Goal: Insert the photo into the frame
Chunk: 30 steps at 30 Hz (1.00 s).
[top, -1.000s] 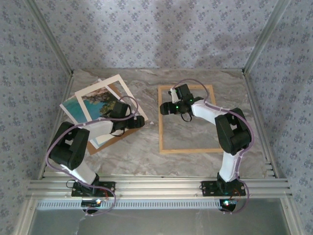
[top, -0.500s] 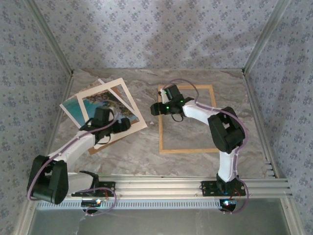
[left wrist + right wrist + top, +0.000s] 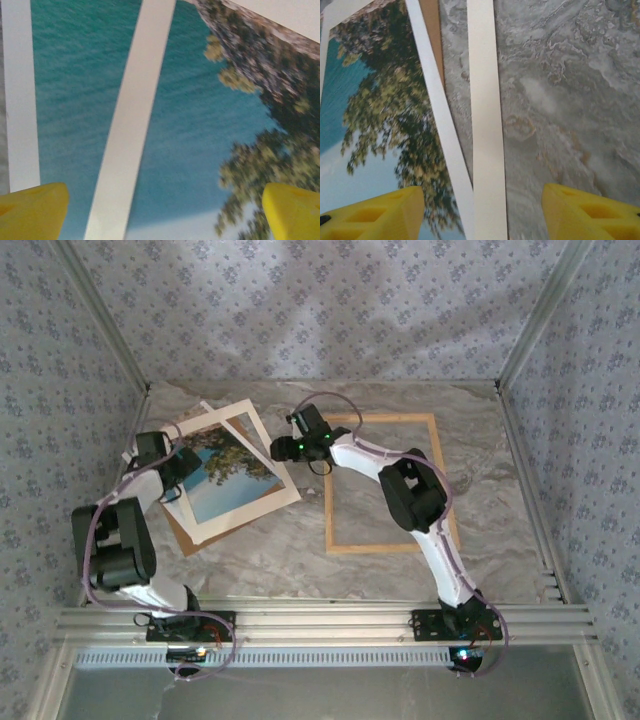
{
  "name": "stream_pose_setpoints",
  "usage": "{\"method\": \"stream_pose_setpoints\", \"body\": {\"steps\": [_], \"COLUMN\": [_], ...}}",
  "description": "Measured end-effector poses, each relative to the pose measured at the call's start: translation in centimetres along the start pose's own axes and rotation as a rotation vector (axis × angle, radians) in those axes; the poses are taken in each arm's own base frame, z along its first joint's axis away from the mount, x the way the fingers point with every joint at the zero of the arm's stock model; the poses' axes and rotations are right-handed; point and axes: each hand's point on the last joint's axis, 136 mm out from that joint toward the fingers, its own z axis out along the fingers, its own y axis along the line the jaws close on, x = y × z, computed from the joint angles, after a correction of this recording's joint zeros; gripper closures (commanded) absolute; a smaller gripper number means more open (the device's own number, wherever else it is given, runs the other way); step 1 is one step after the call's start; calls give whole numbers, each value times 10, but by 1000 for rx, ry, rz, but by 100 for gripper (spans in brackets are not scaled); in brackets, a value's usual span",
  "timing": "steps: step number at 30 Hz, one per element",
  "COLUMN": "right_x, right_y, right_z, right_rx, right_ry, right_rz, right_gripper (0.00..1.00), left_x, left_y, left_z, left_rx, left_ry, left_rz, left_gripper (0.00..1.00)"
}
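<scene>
The photo (image 3: 225,475) lies on the left half of the table, not yet in the frame (image 3: 370,547). It is sandwiched in a skewed stack, with a cream card mat (image 3: 255,515) askew on top of it and a brown backing board (image 3: 178,535) poking out beneath. My guess is the stack has to be taken apart before the print can travel, which would explain why both arms crowd it. The left gripper (image 3: 172,458) hangs over the far left corner with its jaws spread wide and nothing between them; through its wrist camera one mat rail (image 3: 127,130) cuts across the turquoise sea. The right gripper (image 3: 280,450) reaches over from the other side to the stack's right edge. Its yellow fingertips (image 3: 375,212) stand apart, straddling the mat's outer rail (image 3: 485,125), and it grasps nothing I can make out. That looks like lining up to nip the card's edge. The frame lies flat and empty on the right half, the stone showing through its opening, so it seems ready to receive the picture. The tabletop (image 3: 260,560) is grey-brown marbled stone, smooth, so thin sheets will likely slide rather than lift. Pale blue floral wallpaper (image 3: 330,310) closes in three sides, with aluminium rails (image 3: 320,622) along the near edge.
</scene>
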Motion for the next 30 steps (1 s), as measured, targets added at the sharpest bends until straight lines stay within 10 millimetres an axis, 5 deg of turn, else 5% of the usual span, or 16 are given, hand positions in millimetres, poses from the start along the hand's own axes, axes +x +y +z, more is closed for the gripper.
{"method": "stream_pose_setpoints", "body": {"steps": [9, 30], "right_x": [0, 12], "right_y": [-6, 15], "right_z": [29, 32], "right_rx": [26, -34], "right_ry": [45, 131], "right_rz": [64, 104], "right_gripper": [34, 38], "left_x": [2, 16], "left_y": [8, -26], "left_z": [27, 37], "left_rx": [-56, 147], "left_ry": [99, 195], "left_rz": [39, 38], "left_gripper": [2, 12]}}
